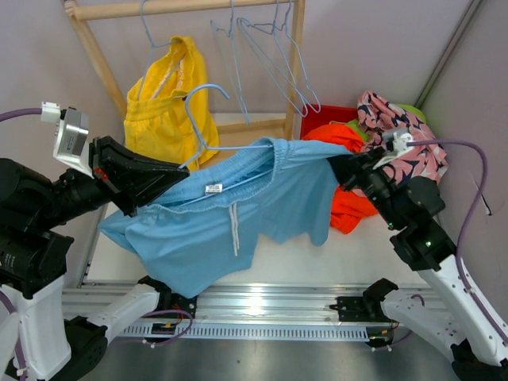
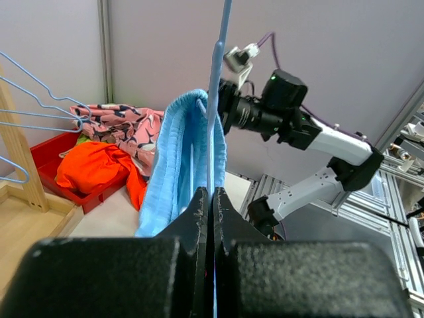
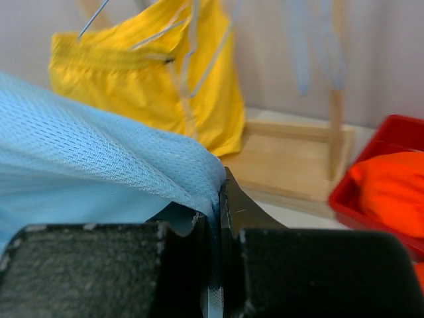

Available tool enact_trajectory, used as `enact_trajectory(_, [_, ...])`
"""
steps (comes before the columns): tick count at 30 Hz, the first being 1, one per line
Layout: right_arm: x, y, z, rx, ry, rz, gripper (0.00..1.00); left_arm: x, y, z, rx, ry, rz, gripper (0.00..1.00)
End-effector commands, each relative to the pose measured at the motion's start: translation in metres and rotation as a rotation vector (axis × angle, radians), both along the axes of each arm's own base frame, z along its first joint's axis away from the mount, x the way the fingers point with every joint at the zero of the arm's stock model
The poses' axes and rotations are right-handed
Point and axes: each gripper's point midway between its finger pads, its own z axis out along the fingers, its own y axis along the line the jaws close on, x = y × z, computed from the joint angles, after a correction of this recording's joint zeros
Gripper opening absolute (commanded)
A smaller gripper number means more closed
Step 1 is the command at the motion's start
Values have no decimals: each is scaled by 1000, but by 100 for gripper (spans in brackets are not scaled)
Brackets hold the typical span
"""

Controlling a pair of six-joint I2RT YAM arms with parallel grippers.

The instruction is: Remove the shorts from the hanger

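The light blue shorts (image 1: 238,208) hang in the air above the white table (image 1: 361,255), stretched out sideways between the two arms, with the white drawstring dangling from the middle of the waistband. The left tool (image 2: 212,199) is pinched tight on the wire of the light blue hanger (image 1: 198,127), whose hook stands free above the fabric; one arm of the hanger runs along into the waistband, so the shorts are not off it yet. The right tool (image 3: 215,199) is clamped on the far side of the shorts, below the waistband - its wrist view shows the blue mesh bunched between the closed fingers. The legs of the shorts sag down toward the near edge of the table. Behind, the yellow shorts (image 1: 167,99) hang from another hanger on the wooden rack (image 1: 190,8), and a few empty wire hangers (image 1: 270,55) hang from the same rail, to the right of them. At the back right stands a red bin (image 1: 317,119) with the orange shorts (image 1: 343,202) spilling over its front onto the table; the pink patterned shorts (image 1: 409,143) lie heaped just beside them, with a sliver of lime green fabric (image 1: 412,110) showing at the back of the heap.
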Motion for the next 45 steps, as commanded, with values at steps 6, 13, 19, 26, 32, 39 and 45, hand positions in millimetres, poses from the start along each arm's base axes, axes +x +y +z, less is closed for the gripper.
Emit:
enact_trajectory(6, [38,-142,31,136,37,-600,0,-4,4,8,-5,-66,17,0])
enact_trajectory(13, [48,-193,-8,212,198,-794,0,-3,7,7,0,-71,51,0])
enact_trajectory(19, [39,-199,-39,233,266,-817,0,6,18,20,-19,-93,153,0])
enact_trajectory(26, [14,-97,-35,278,173,-230,0,34,28,26,-69,-95,283,0])
enact_trajectory(32, [-39,7,-50,191,188,189,0,73,16,21,-202,-45,292,0])
enact_trajectory(39, [-40,54,-57,-60,191,16,0,110,8,18,-195,-21,335,0])
enact_trajectory(45, [21,-13,35,-32,66,-311,0,138,59,-16,-32,24,690,0])
